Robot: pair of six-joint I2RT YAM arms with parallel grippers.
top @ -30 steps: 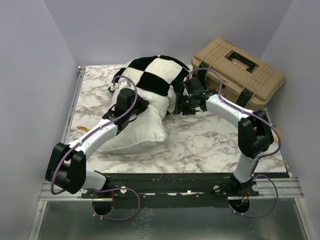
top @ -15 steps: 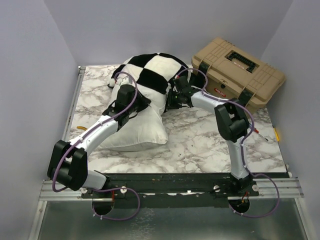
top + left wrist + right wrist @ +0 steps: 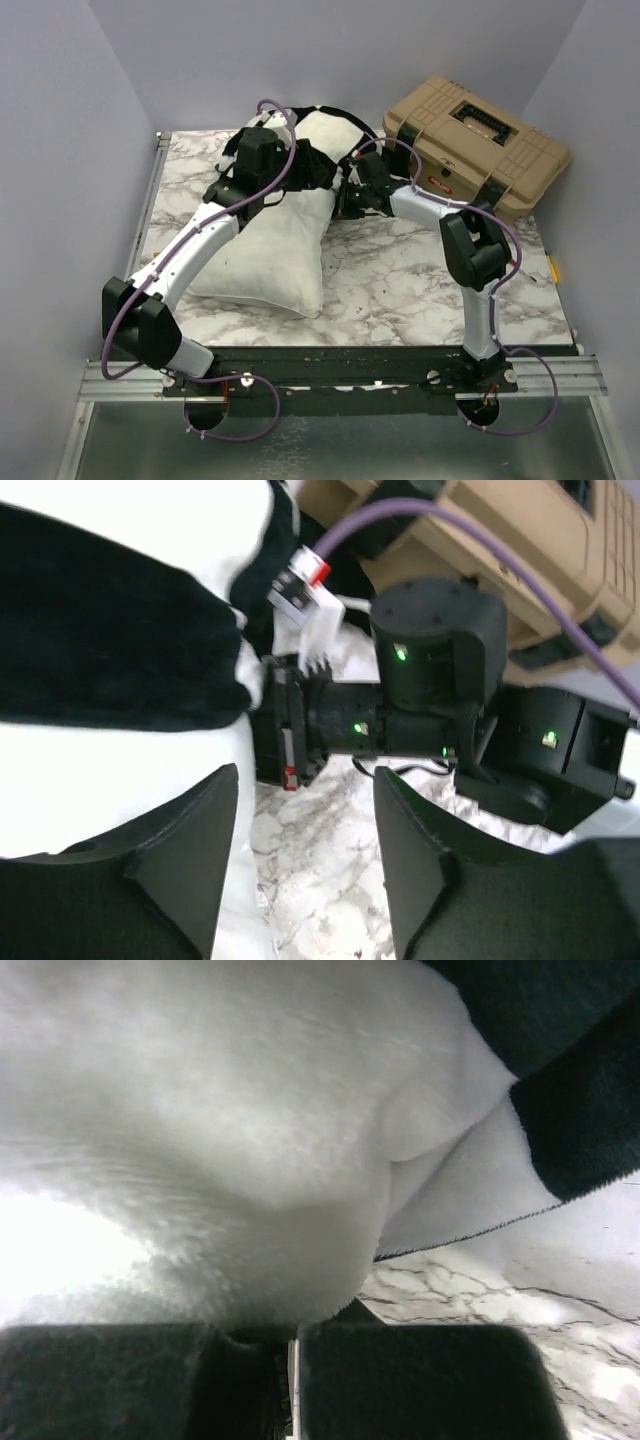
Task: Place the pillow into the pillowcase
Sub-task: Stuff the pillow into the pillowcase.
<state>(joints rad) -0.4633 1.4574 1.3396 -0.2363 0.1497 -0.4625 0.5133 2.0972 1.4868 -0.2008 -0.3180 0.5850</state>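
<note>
The white pillow (image 3: 270,255) lies lengthwise on the left half of the marble table, its far end inside the black-and-white checked pillowcase (image 3: 330,130). My left gripper (image 3: 310,172) hovers over the case's near edge. In the left wrist view it (image 3: 305,870) is open, with my right gripper and bare marble showing between its fingers, the pillow (image 3: 90,780) and the case's black square (image 3: 100,630) to its left. My right gripper (image 3: 350,197) presses into the pillow's right side. Its jaws (image 3: 293,1380) are shut, a thin white sliver of the bulging pillow (image 3: 220,1160) pinched between them, beside the pillowcase hem (image 3: 470,1230).
A tan toolbox (image 3: 478,145) stands at the back right, close behind the right arm. Grey walls close in the table on three sides. A small yellow object (image 3: 549,268) lies at the right edge. Bare marble table (image 3: 400,280) shows in front of the right arm.
My left gripper has let go of the pillow, opened, and moved farther back onto the pillowcase. The right gripper has closed against the pillow's side. The pillow now lies straighter.
</note>
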